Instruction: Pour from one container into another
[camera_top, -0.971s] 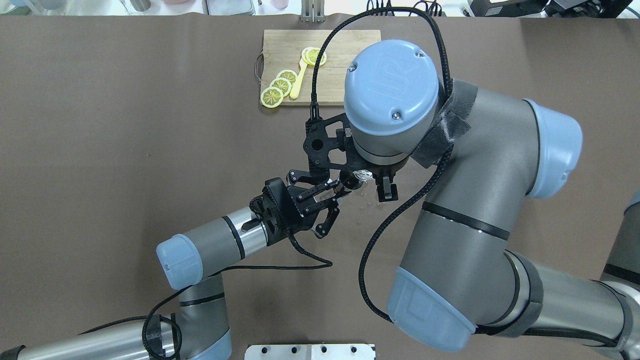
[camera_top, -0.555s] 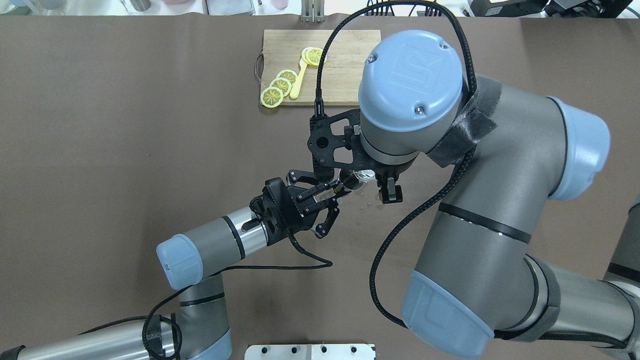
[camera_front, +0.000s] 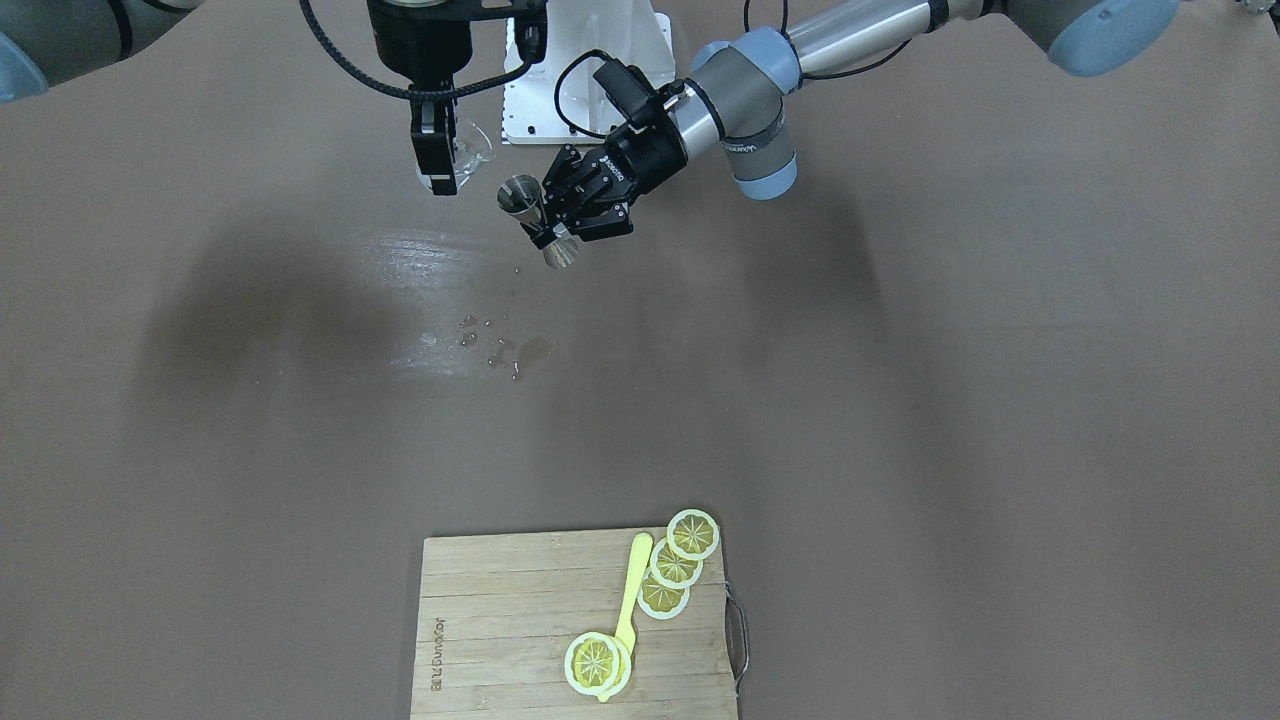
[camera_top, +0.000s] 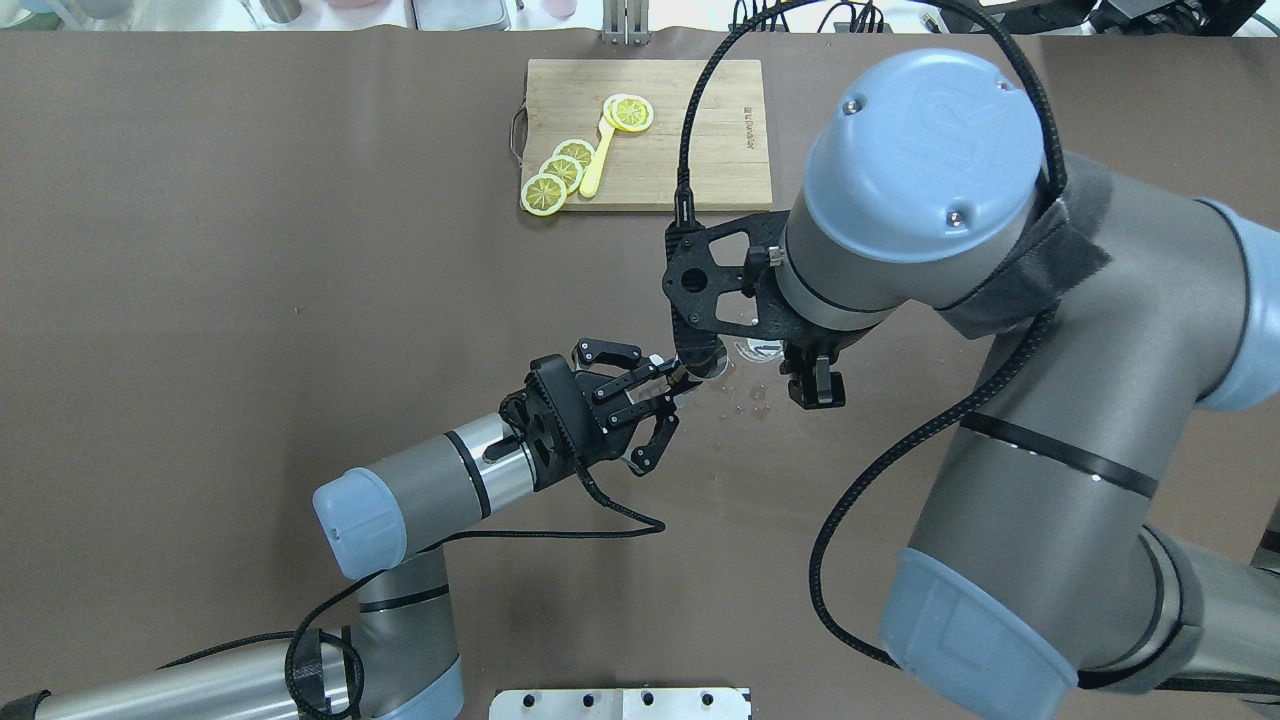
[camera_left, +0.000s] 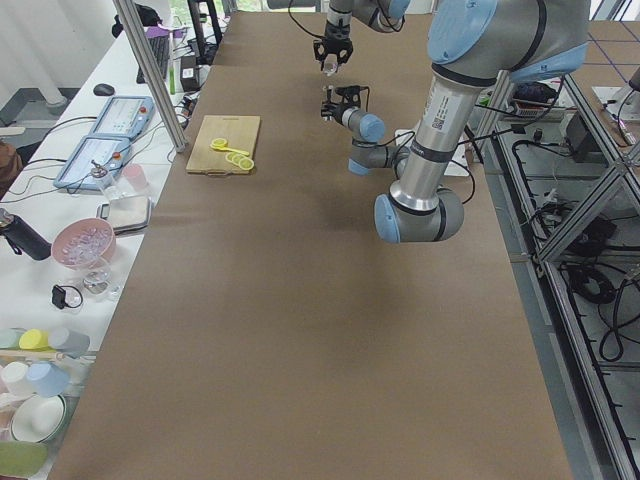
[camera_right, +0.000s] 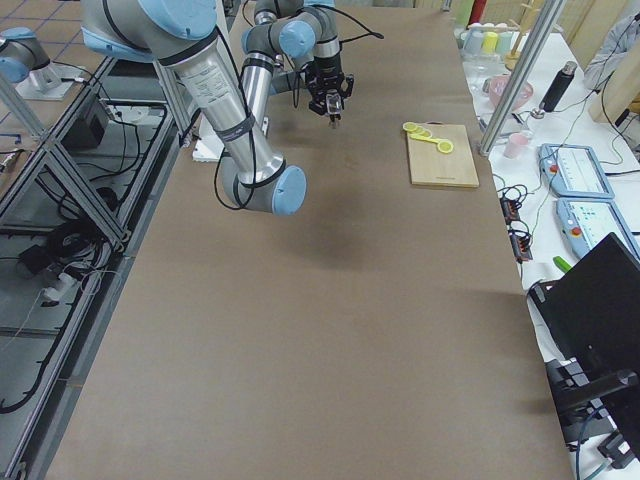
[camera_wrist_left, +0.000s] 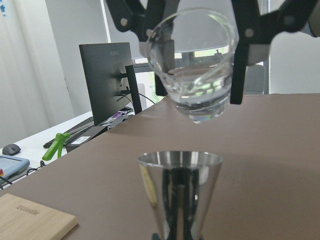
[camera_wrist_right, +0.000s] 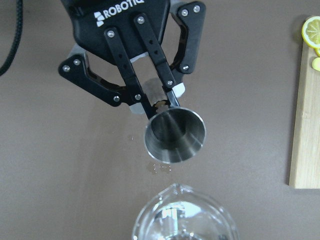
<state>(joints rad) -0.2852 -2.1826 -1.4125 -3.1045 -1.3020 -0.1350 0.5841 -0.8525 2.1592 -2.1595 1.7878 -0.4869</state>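
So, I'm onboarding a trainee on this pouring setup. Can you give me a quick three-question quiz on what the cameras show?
1. True or false: the clear glass cup in the right gripper stands on the table.
2. What does the left gripper grip? A) a yellow spoon B) a steel cone-shaped jigger C) a lemon slice
3. What lies on the brown table near the two containers?

Key: 1 false, it is held in the air, higher than the jigger. 2 B. 3 small spilled droplets.
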